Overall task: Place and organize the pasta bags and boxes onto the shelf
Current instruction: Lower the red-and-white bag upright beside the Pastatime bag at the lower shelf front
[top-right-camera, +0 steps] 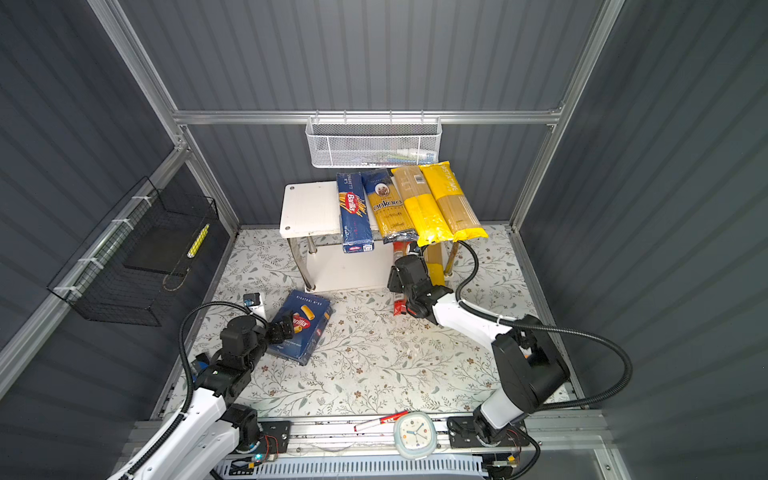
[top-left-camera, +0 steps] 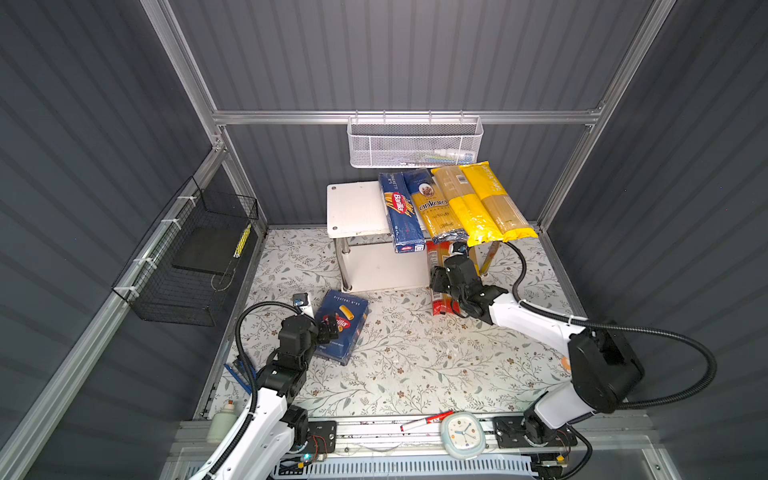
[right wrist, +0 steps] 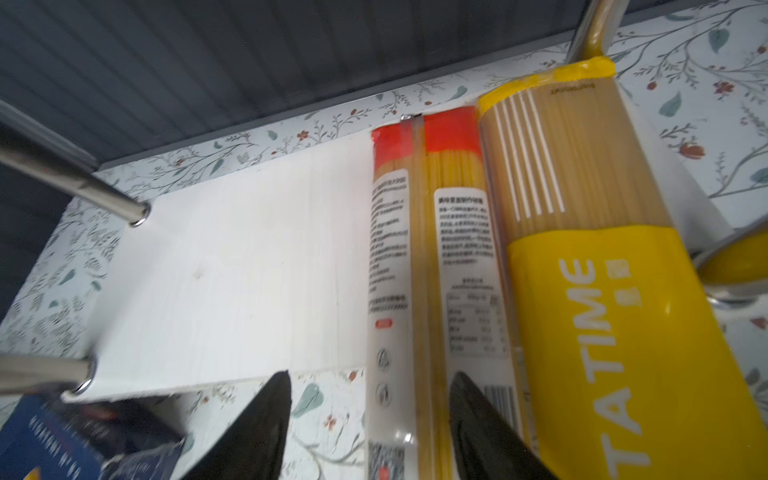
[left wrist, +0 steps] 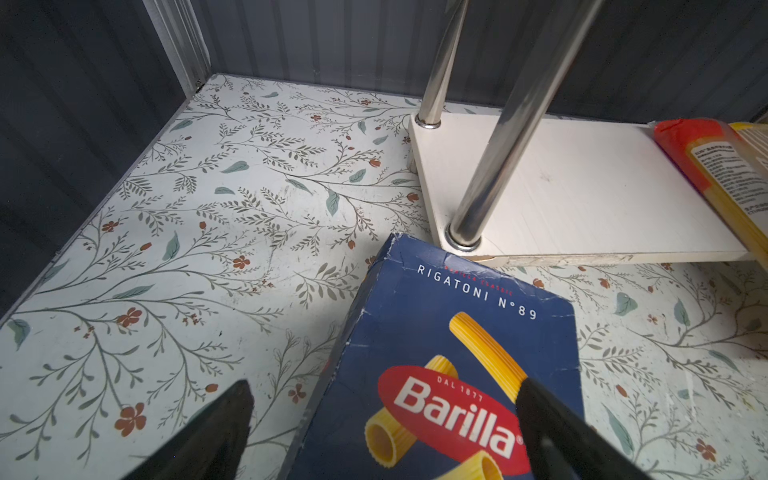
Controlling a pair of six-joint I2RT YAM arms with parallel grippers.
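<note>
- Left tool [left wrist: 384,384]: open over rigatoni box [left wrist: 415,328], flat on desk [left wrist: 187,249] just beside shelf [top-left-camera: 355,205].
- Right tool [right wrist: 370,415]: jaws apart astride red-ended bag [right wrist: 426,249], nothing gripped; bag laid on lower board [right wrist: 249,270] w/ near end overhanging.
- Risk: bag may be dragged off if snagged on pull-back.
- Yellow bag [right wrist: 582,299] touching it is shown best by right wrist view; mostly hidden in both top views.

Your shelf [top-right-camera: 307,208] stands at the back of the flowered worktop [top-right-camera: 374,374]. Across its top board, side by side, lie a blue spaghetti box [top-right-camera: 355,212], a blue-yellow bag [top-right-camera: 388,210], a yellow bag [top-right-camera: 422,212] and a second yellow bag [top-right-camera: 453,203]. Your right pincer [top-right-camera: 412,250] reaches under that board, above a red-ended bag [top-right-camera: 399,306]. Your left pincer [top-right-camera: 286,326] hovers over a wide blue box [top-right-camera: 309,336] lying on the worktop.
</note>
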